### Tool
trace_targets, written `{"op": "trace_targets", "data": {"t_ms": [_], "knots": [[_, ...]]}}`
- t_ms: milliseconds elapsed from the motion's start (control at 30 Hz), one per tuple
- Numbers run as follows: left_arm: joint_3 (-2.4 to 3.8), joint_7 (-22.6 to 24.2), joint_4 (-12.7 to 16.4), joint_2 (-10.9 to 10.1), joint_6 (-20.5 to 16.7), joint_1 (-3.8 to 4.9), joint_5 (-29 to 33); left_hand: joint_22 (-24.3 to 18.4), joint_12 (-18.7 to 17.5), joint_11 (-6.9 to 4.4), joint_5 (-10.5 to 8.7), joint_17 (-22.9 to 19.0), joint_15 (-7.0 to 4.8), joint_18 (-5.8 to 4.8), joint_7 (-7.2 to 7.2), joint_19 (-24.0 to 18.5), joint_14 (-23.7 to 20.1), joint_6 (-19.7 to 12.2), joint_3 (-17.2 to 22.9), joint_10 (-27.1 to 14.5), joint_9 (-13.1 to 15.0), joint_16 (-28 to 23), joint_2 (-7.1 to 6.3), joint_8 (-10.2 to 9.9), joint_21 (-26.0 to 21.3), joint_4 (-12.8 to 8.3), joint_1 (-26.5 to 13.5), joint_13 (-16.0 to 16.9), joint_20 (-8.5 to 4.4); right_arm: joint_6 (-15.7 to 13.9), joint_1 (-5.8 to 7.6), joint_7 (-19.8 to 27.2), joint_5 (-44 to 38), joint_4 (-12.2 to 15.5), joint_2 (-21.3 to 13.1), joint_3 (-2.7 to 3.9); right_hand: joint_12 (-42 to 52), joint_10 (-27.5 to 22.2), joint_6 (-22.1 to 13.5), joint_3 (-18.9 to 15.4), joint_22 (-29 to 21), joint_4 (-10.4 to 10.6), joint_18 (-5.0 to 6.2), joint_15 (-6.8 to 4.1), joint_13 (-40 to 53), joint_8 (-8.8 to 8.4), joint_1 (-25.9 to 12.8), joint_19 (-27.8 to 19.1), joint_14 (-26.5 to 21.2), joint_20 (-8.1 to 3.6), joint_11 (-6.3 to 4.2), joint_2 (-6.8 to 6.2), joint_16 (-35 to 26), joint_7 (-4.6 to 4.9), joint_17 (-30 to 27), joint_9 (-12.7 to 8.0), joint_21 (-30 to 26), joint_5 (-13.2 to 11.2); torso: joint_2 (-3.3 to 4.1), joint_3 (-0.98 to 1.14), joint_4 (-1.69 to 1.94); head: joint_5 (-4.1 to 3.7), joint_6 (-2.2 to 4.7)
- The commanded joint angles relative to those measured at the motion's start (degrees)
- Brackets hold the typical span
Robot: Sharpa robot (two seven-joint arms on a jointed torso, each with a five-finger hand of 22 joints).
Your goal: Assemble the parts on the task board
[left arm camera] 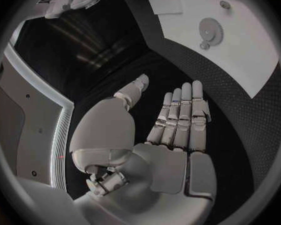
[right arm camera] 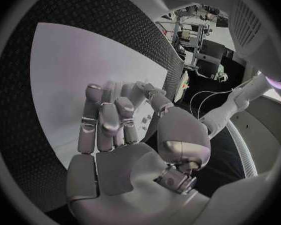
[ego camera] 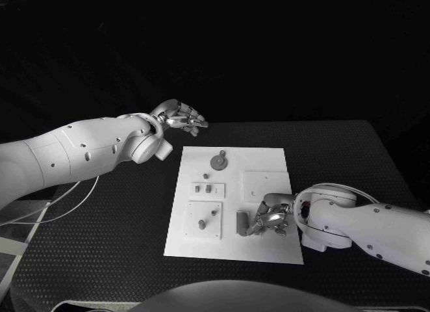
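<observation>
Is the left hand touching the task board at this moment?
Apart. In the head view the left hand hangs beyond the far left corner of the task board, with black table showing between them.

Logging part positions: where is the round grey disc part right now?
In the head view, the round grey disc part lies on the white task board at its far end, nearest the open left hand.

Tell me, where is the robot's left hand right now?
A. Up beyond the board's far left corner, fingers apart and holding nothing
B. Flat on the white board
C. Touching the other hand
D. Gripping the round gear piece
A: in the head view the left hand sits off the far left corner of the task board, and the left wrist view shows its fingers stretched out with nothing in them.
</observation>
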Motion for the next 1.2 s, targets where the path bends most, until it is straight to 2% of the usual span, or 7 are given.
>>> {"op": "trace_targets", "data": {"t_ms": [33,267,567,700,1067,1100,1200], "knots": [[0.02,0.47,0.15,0.1,0.75,0.05,0.17,-0.08,0.19,-0.03,-0.16,0.1,-0.05,0.72,0.8,-0.09,0.52,-0.26,-0.12,-0.27,-0.1,-0.19,-0.2,0.4,0.15,0.36,-0.07,-0.09,0.08,1.24,-0.3,0.03,-1.48,-0.14,0.36,0.0,0.4,0.5,0.84,-0.26,0.92,-0.23,0.75,-0.54,0.22,0.41,-0.22,0.26,0.12,0.21,-0.15,0.59,0.32,0.23,0.29,0.17,0.21,0.09,0.01,-0.05,0.03,-0.03,-0.04],[0.02,0.46,0.13,0.04,0.78,0.05,0.17,-0.08,0.2,-0.04,-0.16,0.12,-0.05,0.73,0.79,-0.1,0.52,-0.26,-0.12,-0.26,-0.1,-0.21,-0.22,0.41,0.15,0.34,-0.03,-0.1,0.07,0.42,-0.59,-1.45,-2.29,-1.82,1.15,0.0,1.38,1.23,1.05,-0.42,0.93,-0.41,0.75,-0.74,0.97,0.55,-0.45,0.58,0.44,0.06,-0.33,1.36,0.67,0.06,0.99,0.47,0.32,0.1,0.01,-0.06,0.03,0.0,-0.14],[0.02,0.44,0.13,0.04,0.76,0.05,0.17,-0.08,0.21,-0.04,-0.16,0.14,-0.05,0.73,0.79,-0.1,0.52,-0.26,-0.12,-0.26,-0.11,-0.23,-0.22,0.42,0.15,0.35,-0.03,-0.12,0.07,-2.55,-0.63,-2.57,-2.96,-3.52,1.88,0.03,2.39,1.92,1.38,-0.76,0.91,-0.36,0.75,-0.98,1.75,0.7,-1.37,0.99,0.73,-0.15,-0.57,2.73,1.13,-0.16,1.77,0.89,0.43,0.1,0.0,-0.01,-0.01,0.19,-0.26],[0.02,0.43,0.11,0.04,0.75,0.05,0.17,-0.08,0.22,-0.04,-0.16,0.15,-0.05,0.72,0.79,-0.1,0.52,-0.25,-0.12,-0.26,-0.11,-0.24,-0.22,0.42,0.15,0.37,-0.03,-0.12,0.07,-1.99,-0.63,-2.34,-2.87,-3.64,2.06,0.04,2.56,2.02,1.44,-0.93,0.9,0.0,0.75,-1.06,1.89,0.68,-2.14,1.09,0.76,-0.21,-0.64,3.28,1.26,-0.23,1.93,1.02,0.42,0.1,-0.01,-0.03,0.0,0.17,-0.27],[0.02,0.42,0.07,0.17,0.79,0.05,0.17,-0.09,0.24,-0.04,-0.16,0.18,-0.05,0.73,0.78,-0.11,0.53,-0.25,-0.11,-0.25,-0.12,-0.27,-0.2,0.44,0.15,0.38,-0.01,-0.14,0.07,0.42,-0.63,-1.97,-2.59,-3.49,3.04,0.04,2.71,2.05,1.44,-1.11,0.92,-0.35,0.75,-1.14,2.02,0.6,-2.53,1.11,0.71,-0.36,-0.71,2.17,1.38,-0.29,1.96,1.21,0.4,0.1,0.0,-0.03,0.0,0.09,-0.35],[0.02,0.42,0.1,0.18,0.72,0.05,0.17,-0.09,0.25,-0.05,-0.16,0.19,-0.05,0.73,0.78,-0.11,0.53,-0.25,-0.11,-0.25,-0.12,-0.27,-0.21,0.44,0.15,0.37,0.0,-0.14,0.07,2.1,-0.63,-1.66,-3.18,-3.4,3.11,0.04,2.67,2.01,1.44,-1.02,0.92,-0.6,0.75,-1.16,1.99,0.57,-2.32,1.12,0.68,-0.42,-0.72,1.8,1.39,-0.31,1.9,1.26,0.4,0.1,0.01,-0.05,0.02,0.04,-0.39],[0.02,0.45,0.21,0.21,0.67,0.05,0.17,-0.1,0.26,-0.04,-0.18,0.21,-0.05,0.71,0.78,-0.11,0.53,-0.24,-0.15,-0.25,-0.13,-0.3,-0.21,0.45,0.15,0.44,-0.09,-0.16,0.08,3.09,-0.63,-1.39,-3.53,-3.03,2.94,0.03,2.62,1.96,1.39,-0.33,0.97,-1.89,0.75,-1.18,1.93,0.52,0.37,1.11,0.57,-0.62,-0.72,-0.14,1.37,-0.31,1.65,1.45,0.43,0.1,0.02,-0.05,0.07,0.04,-0.44]]}}
